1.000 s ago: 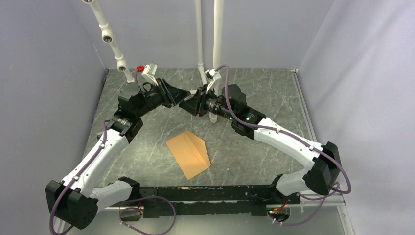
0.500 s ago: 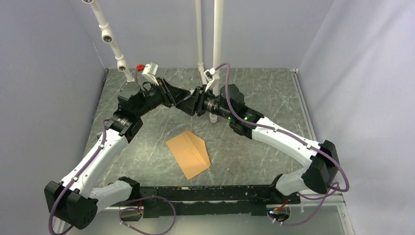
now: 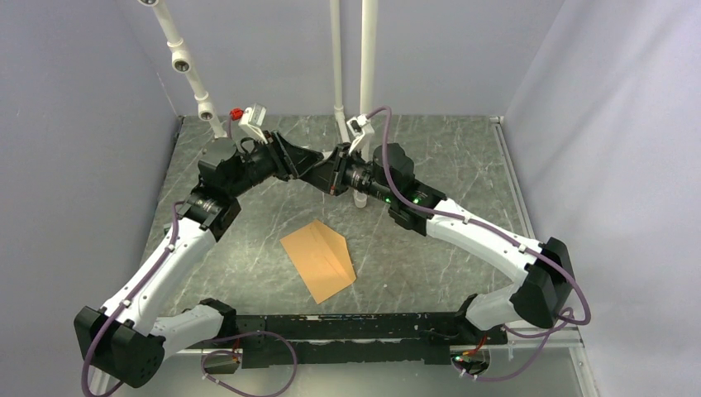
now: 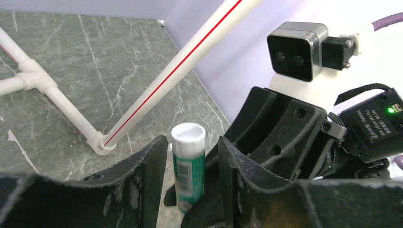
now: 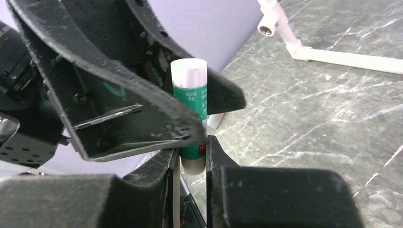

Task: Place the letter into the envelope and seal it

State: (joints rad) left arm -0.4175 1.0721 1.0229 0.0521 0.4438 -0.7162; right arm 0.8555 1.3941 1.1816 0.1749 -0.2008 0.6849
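Orange-brown kraft paper, the envelope point(image 3: 318, 260) lies flat and askew on the desk point(image 3: 430, 141) just ahead of the arm bases, with nothing touching it. A crease runs along it, but from above I cannot tell whether the flap is pressed down. No pale letter shows anywhere, so it is probably already inside. Well beyond it and raised off the surface, the two arms are still meeting, as they were a second ago, and a green glue stick point(image 4: 188, 166) has changed hands. The right pincer point(image 5: 191, 152) has clenched on the stick's lower end. The left pincer point(image 4: 190, 140) has let go, and its fingers point(image 4: 154, 161) now stand apart on either side of the tube with slivers of daylight showing. That puts the job at the sealing stage, with the glue passed across for use. The white top looks like a cap that is not yet off. The released left fingers flank the stick closely, so drawing it out calls for a clean pull. The white pipe frame point(image 3: 337, 66) stands just behind the meeting point.
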